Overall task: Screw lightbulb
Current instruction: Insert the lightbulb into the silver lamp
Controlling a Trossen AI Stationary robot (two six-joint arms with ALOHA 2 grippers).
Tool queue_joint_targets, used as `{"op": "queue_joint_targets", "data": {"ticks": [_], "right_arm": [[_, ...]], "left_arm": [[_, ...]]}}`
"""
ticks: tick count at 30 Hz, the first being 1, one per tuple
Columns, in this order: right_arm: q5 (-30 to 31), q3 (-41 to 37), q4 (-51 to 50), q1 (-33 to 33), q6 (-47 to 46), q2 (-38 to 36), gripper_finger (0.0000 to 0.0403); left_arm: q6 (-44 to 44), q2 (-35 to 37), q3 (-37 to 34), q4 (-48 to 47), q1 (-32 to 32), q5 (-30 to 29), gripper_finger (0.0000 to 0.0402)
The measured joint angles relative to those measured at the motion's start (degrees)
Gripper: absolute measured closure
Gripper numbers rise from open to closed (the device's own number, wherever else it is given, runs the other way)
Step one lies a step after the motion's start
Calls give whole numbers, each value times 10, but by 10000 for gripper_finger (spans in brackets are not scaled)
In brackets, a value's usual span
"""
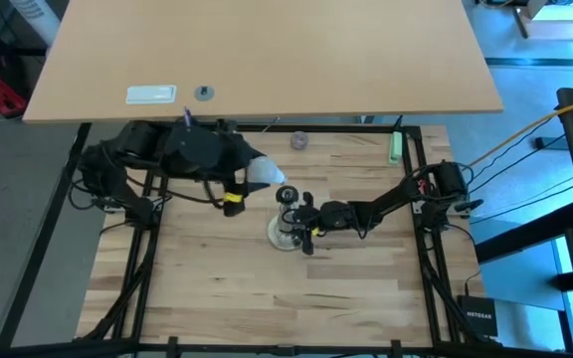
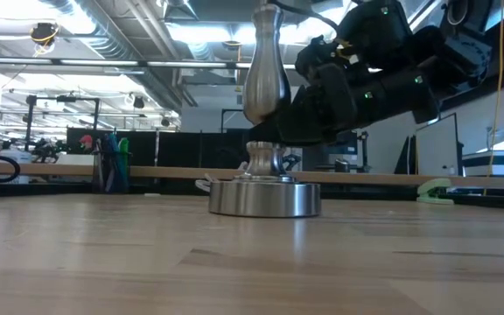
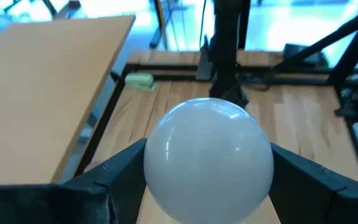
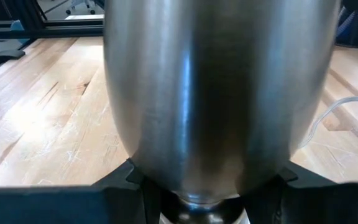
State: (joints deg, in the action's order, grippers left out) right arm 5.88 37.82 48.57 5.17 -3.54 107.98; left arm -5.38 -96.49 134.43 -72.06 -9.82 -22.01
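Note:
The white frosted lightbulb point(image 1: 264, 171) is held in my left gripper point(image 1: 255, 173), above the table and just to the left of the stand. It shows in the lower middle of the left wrist view point(image 3: 208, 158), and its screw base is hidden. The silvery stand point(image 1: 286, 231) stands upright on its round base point(image 2: 265, 197) at the table's middle, its dark socket point(image 1: 287, 194) on top. My right gripper point(image 1: 308, 216) reaches in from the right and is shut on the stand's stem point(image 4: 219, 93). My left gripper pinches the bulb's round globe point(image 3: 160, 168) between its two fingers point(image 3: 120, 174), one on each side. The bulb is lifted clear of the table, and the globe hides its base. My right gripper pinches the stand's stem at its lower, narrowing part point(image 4: 201, 186) between its two fingers point(image 4: 126, 180). The fingers come in about level from the table's right. The stand is upright with its base on the table.
A small greyish round knob point(image 1: 298, 140) and a green object point(image 1: 395, 147) lie near the far edge. Beyond stands a light-brown table point(image 1: 267, 50) with a white flat object point(image 1: 151, 94) and a small round piece point(image 1: 204, 92). A black frame point(image 1: 421, 239) borders the table.

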Motion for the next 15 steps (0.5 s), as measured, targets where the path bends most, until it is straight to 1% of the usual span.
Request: {"op": "queue_joint_targets", "data": {"ticks": [2,3,4,6,8,10,13,15], "right_arm": [[-8,0,3,0,-7,0,245],[-14,0,3,-1,-8,-1,238],[-20,0,-2,-1,-10,-7,222],[-30,0,-25,-1,-21,-28,172],[-32,-3,-77,-1,-26,-62,121],[-34,-7,-138,-1,-27,-100,79],[-23,-2,-218,-1,-26,-182,37],[-20,-1,-294,0,-26,-230,21]], "left_arm": [[-1,-1,-1,0,0,0,135],[-1,-1,-1,1,0,0,135],[0,1,-1,1,0,0,135],[1,4,0,0,-1,0,135],[1,4,0,-6,0,0,135],[2,3,0,-13,0,0,135],[3,3,0,-12,0,-1,135],[6,3,0,-12,0,0,135]]}}
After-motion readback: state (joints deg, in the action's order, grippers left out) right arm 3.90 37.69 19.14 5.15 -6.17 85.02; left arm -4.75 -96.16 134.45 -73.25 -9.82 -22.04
